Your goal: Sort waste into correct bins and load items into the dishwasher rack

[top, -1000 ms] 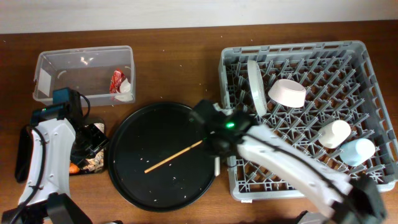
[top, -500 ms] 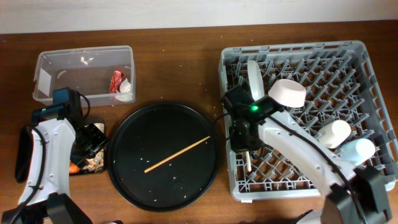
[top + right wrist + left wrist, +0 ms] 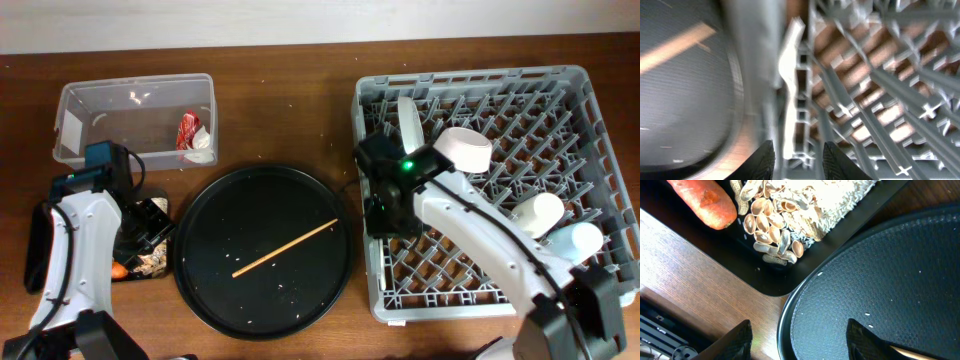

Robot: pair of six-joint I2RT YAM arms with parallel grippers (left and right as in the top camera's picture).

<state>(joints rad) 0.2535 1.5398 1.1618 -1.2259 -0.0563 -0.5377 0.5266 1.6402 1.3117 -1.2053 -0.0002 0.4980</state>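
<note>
1. right gripper: fingers apart, nothing held, over the dishwasher rack at its left wall; view blurred.
2. white plastic fork lies in the rack there.
3. left gripper: wide, empty, above the left rim of the round black tray, near the carrot in the shallow black tray.
4. chopstick lies on the round black tray.

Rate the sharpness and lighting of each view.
Overhead: sharp and evenly lit, with slight glare on the clear tub. Left wrist: crisp on the carrot and food scraps. Right wrist: heavily motion-blurred, with the dishwasher rack lattice smeared.
</note>
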